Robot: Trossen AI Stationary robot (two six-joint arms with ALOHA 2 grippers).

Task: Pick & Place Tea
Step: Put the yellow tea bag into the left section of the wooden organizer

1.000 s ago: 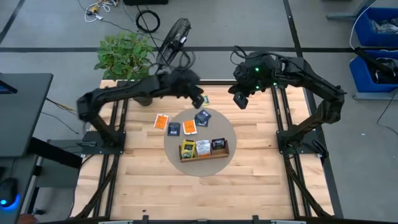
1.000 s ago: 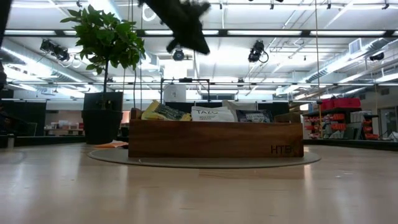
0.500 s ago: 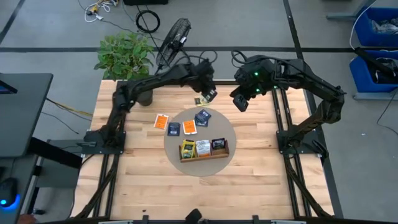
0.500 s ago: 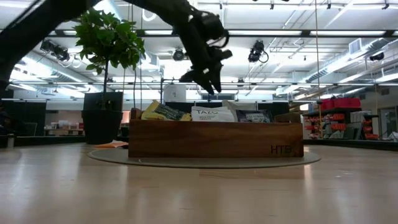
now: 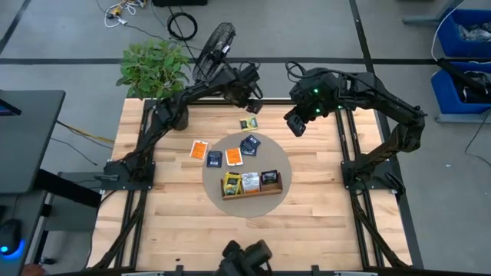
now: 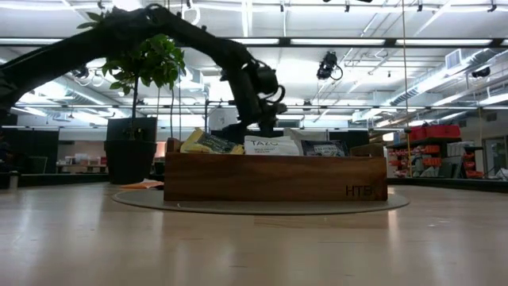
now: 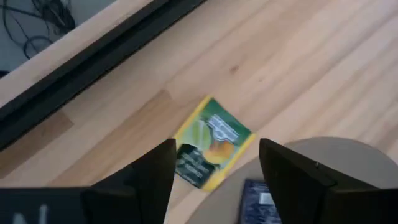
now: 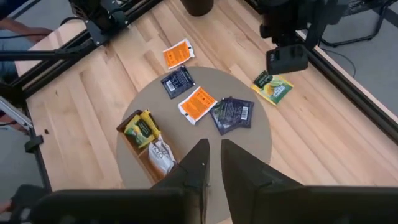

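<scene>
Tea packets lie flat on the table. A green-and-yellow one (image 7: 211, 140) (image 5: 249, 123) lies on the wood just past the round mat (image 5: 280, 157). Two orange ones (image 5: 199, 149) (image 5: 233, 156) and dark blue ones (image 5: 215, 159) (image 5: 250, 145) lie nearer the middle. The wooden tray (image 5: 252, 192) on the mat holds yellow, white and dark packets standing up. My left gripper (image 7: 214, 177) (image 5: 252, 109) hangs open just above the green packet, one finger on either side. My right gripper (image 8: 213, 163) (image 5: 295, 124) waits high over the mat's far right, shut on nothing.
A potted plant (image 5: 153, 65) stands at the table's far left corner, and a fan (image 5: 217, 42) is on the floor behind it. A black frame rail (image 7: 93, 62) runs along the far edge close to the green packet. Bare wood lies on the near half.
My left arm has stretched out and its gripper has come down from high over the table to just above the green packet near the far edge, tipping more steeply downward. Its fingers have spread apart.
</scene>
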